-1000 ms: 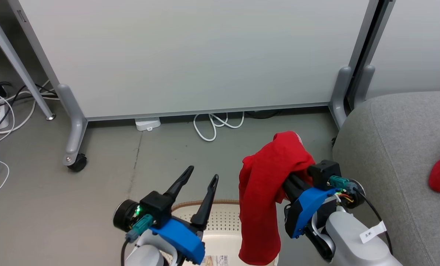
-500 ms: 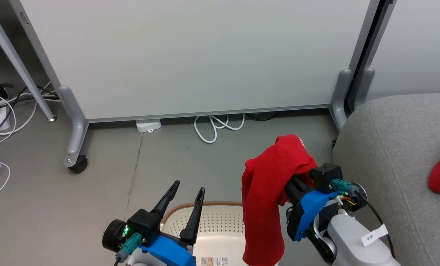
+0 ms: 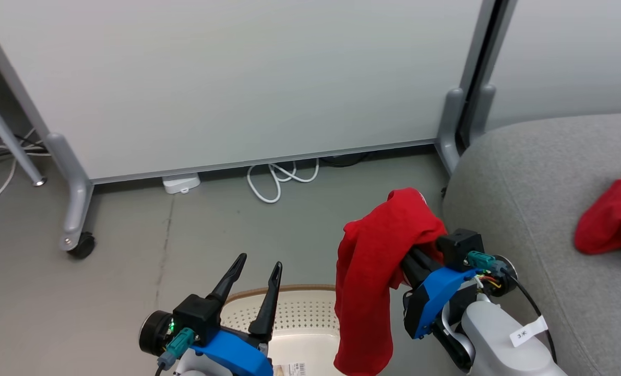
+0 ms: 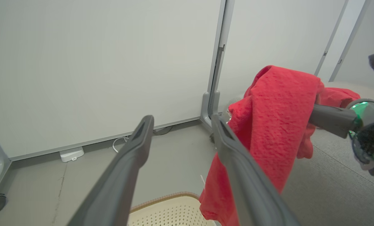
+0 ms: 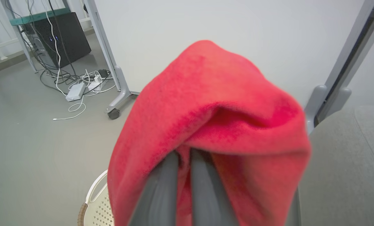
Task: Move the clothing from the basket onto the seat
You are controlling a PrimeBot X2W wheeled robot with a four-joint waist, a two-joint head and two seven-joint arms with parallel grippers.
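Since the earlier frames the head view has been swung to the right, so that more of the seat (image 3: 524, 198) is taken in, and the left gripper (image 3: 260, 260) has been drawn lower in that view. At the left, that gripper is held over the basket (image 3: 295, 313), its fingers spread apart with nothing between them. Just right of it, one red garment (image 3: 368, 271) is draped over the right gripper (image 3: 408, 259), whose fingers are pressed close together with fabric caught between them. A fold is bunched over the fingertips and a long tail hangs down past the basket's right side. Further right, the seat is not yet touched by this garment, while the other red garment (image 3: 610, 219) is already laid on it. The carrying step is judged to be in hand, with half the clothing delivered. A rightward swing of the right arm is called for next, high enough for the hanging tail to be cleared over the seat's rounded edge, before the fingers are parted.
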